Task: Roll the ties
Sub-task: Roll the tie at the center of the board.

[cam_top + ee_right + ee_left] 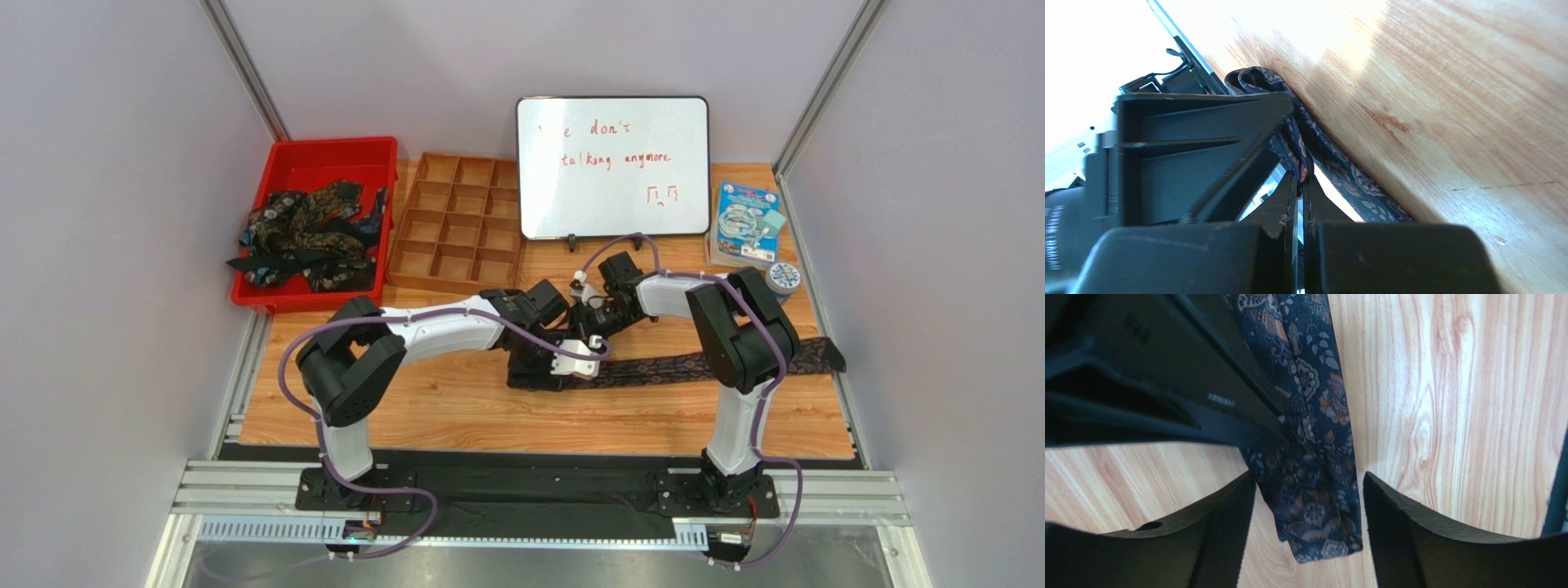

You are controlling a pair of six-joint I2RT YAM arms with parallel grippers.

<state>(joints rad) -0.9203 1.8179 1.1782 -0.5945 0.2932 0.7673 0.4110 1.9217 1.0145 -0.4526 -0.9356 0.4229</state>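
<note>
With the tie (662, 368) flat across the top view's lower centre, the right gripper (1299, 184), pinched shut on it near its end, should turn slowly while the open left gripper (1309, 496) straddling the tip guides the fabric straight.

Bright even overhead light, faint soft shadows, blown-out glare on the table (1303, 37) in right wrist view, near fingers (1413, 539) dark, blurred
</note>
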